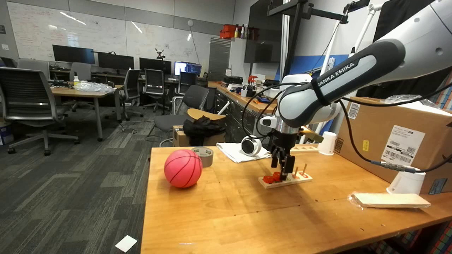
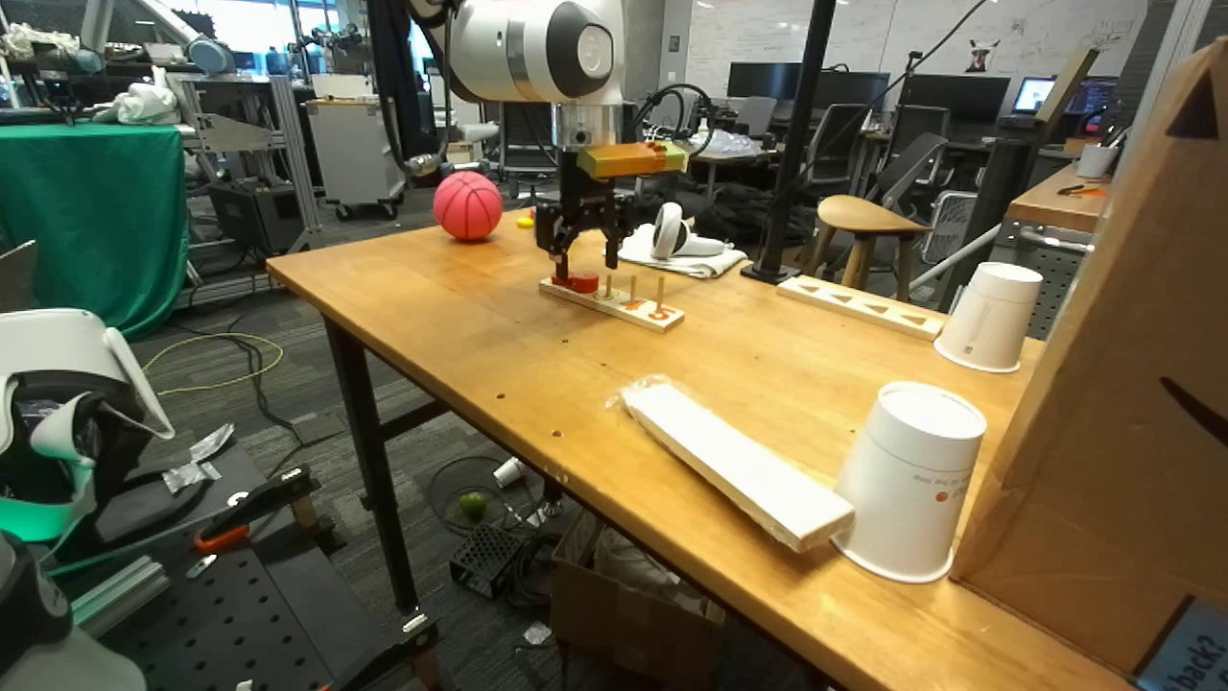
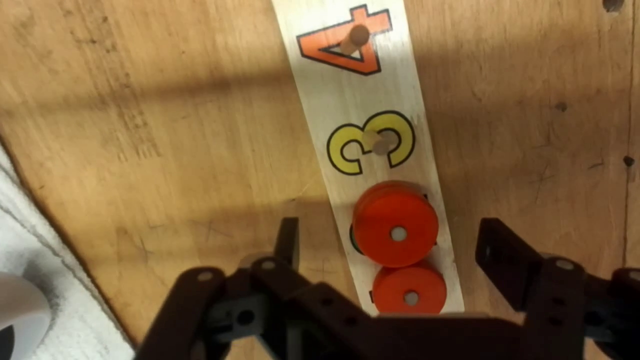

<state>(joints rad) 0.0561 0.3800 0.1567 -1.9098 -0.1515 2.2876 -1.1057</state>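
1. Wrist view: gripper (image 3: 390, 237) occupies the bottom of the frame, fingers spread apart, one at each side of the numbered pegboard (image 3: 350, 97).
2. Red discs (image 3: 396, 225) sit on the numbered pegboard, lower right of frame centre, in the gap between the fingers.
3. Arm (image 1: 353, 68) pose, in an exterior view: slanted down from the upper right, bent at the wrist, gripper pointing downward, right of frame centre.
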